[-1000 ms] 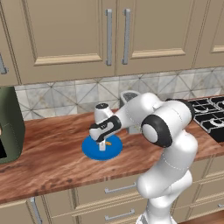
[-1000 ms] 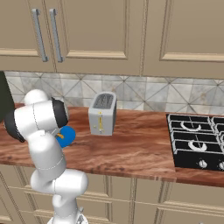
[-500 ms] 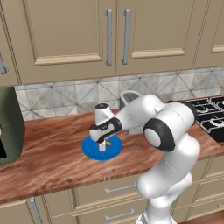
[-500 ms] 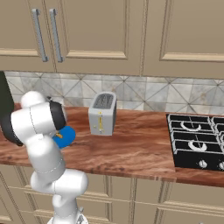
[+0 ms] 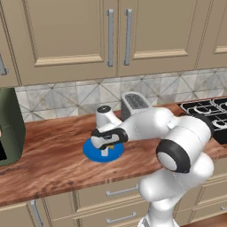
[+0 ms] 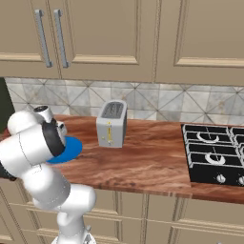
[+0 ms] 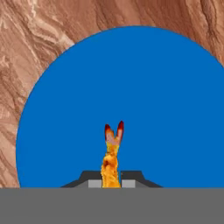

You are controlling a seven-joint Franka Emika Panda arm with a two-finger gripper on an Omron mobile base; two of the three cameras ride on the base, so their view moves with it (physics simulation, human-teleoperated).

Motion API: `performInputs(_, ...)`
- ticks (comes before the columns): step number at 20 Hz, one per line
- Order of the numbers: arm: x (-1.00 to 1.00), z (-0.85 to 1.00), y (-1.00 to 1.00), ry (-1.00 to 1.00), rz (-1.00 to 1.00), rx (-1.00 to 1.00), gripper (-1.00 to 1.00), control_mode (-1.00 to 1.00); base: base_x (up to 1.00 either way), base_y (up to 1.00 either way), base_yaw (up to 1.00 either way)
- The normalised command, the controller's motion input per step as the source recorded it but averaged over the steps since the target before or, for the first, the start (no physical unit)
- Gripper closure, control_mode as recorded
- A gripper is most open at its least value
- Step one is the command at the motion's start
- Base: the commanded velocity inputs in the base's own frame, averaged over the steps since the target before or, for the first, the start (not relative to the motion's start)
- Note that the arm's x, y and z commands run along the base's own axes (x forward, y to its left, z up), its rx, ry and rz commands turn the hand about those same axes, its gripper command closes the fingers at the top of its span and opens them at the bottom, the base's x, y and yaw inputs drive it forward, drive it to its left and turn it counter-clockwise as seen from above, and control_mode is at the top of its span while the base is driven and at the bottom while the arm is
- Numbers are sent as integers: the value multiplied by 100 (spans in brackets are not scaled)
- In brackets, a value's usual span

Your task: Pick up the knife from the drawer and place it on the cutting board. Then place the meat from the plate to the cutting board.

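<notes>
- Reaching across the reddish-brown wooden countertop (image 5: 53,155) in the left base view, the white arm's two-finger gripper (image 5: 105,150) points down over the flat round bright blue plate (image 5: 93,153), which lies in front of a silver toaster (image 5: 135,103). A dark green appliance (image 5: 9,126) stands at the far left, a black gas hob (image 5: 208,111) at the right, and beige cabinet doors (image 5: 88,35) hang above.
- In the right base view, the arm's white and dark elbow covers most of the blue plate (image 6: 69,148); the toaster (image 6: 111,124) stands just right of it, and the hob (image 6: 214,152) is well apart on the counter (image 6: 143,164).
- In the hand view, the fingers (image 7: 93,180) are clamped on the small orange-yellow lump of meat (image 7: 111,159), which shows against the blue plate (image 7: 144,87), with wood grain (image 7: 43,26) around the rim.
</notes>
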Motion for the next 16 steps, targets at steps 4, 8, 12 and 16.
performInputs(4, -51, 56, -1, -1, -3, 0, 100, -100, 0, 0, 0)
performInputs(8, -49, 54, -4, 0, -3, 0, 100, -100, 0, 0, 0)
performInputs(12, -46, 37, -3, 0, -3, 0, 100, -100, 0, 0, 0)
performInputs(16, -44, 27, -4, 0, -3, 0, 100, -100, 0, 0, 0)
